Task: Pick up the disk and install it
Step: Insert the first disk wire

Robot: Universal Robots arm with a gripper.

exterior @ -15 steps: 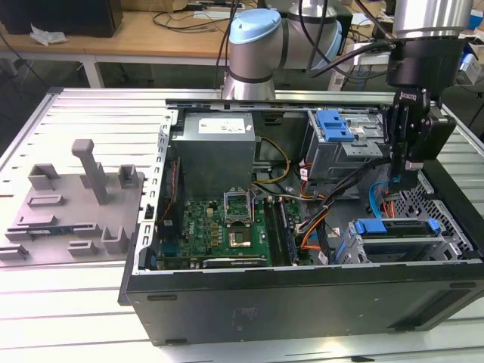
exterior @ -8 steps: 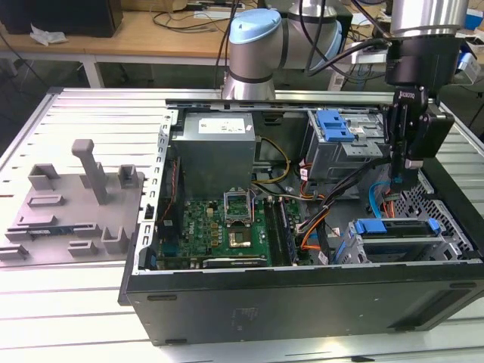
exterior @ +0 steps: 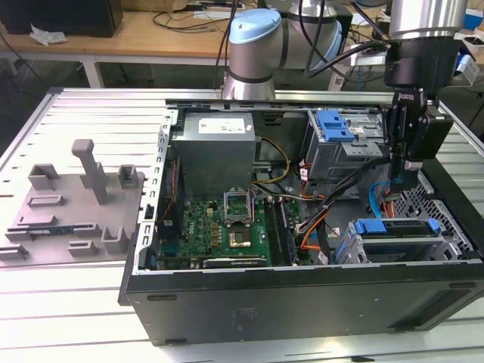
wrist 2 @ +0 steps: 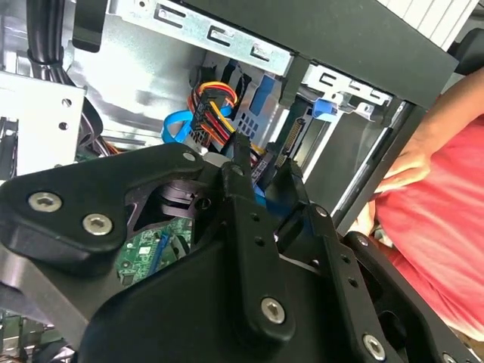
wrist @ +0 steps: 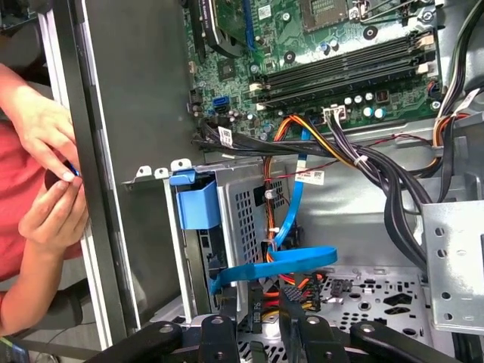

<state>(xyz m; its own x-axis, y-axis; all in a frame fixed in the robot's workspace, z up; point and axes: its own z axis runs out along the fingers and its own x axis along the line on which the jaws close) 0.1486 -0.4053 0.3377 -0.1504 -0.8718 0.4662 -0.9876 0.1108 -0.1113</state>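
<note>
Fingers (wrist 2: 246, 212) half closed, gripping something, inside the open case (exterior: 302, 302). Disk (exterior: 395, 226) sits below them, not touching.

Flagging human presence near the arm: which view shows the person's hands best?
The first wrist view: both hands show together beside the computer case. The second wrist view catches one hand beyond the case's edge, next to red clothing.

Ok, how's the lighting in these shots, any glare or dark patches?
In the exterior view the slatted table glares pale beside the dark case panel; in the second wrist view the black hand sits shadowed against bright, washed-out cage metal; in the first wrist view the motherboard is evenly lit, without strong glare.
</note>
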